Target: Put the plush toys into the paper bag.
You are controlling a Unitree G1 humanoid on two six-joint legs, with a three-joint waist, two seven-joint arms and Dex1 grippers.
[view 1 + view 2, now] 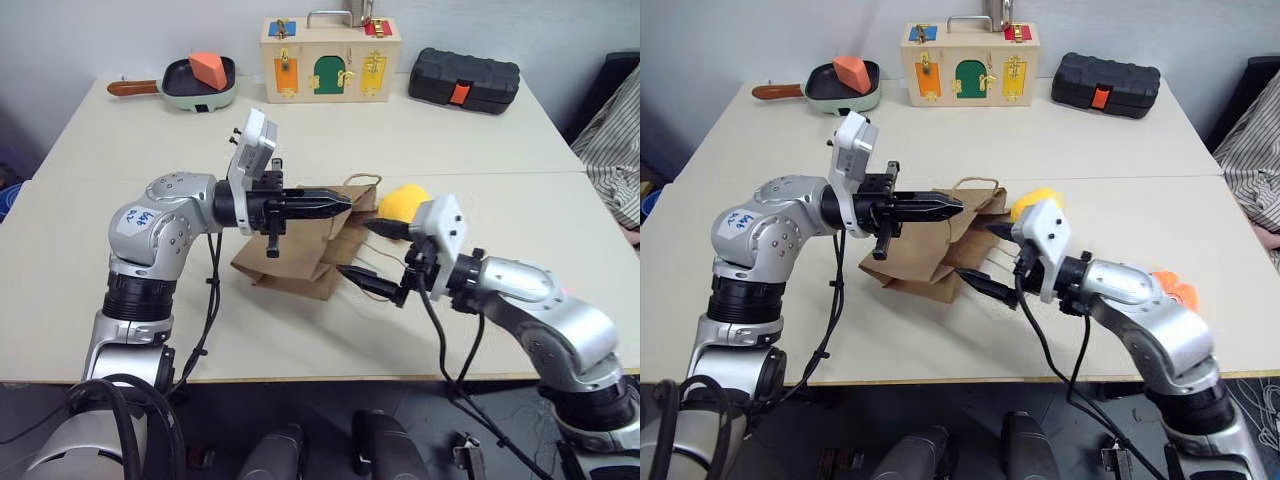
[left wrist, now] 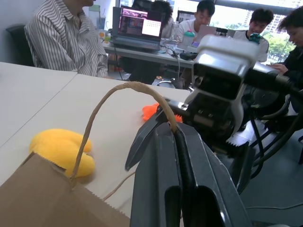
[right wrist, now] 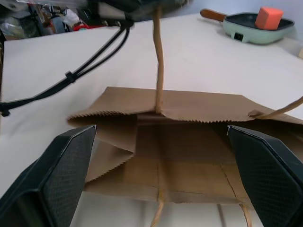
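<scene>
The left hand (image 1: 335, 206), pinched shut on a cord handle (image 2: 124, 88), lifts one edge of the paper bag (image 1: 300, 262). The bag lies flat on the counter (image 1: 420, 140), mouth facing the right hand (image 1: 372, 258), which is spread wide. The yellow plush (image 1: 402, 201) rests just behind; the orange plush (image 1: 1175, 290) lies farther right.

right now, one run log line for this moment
left gripper: shut on paper bag handle | right gripper: open at bag mouth | yellow plush toy: on table

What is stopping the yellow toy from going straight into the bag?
The paper bag is lying nearly flat, its mouth barely open. The left hand is shut on one handle; nothing else lies between bag and yellow toy.
</scene>
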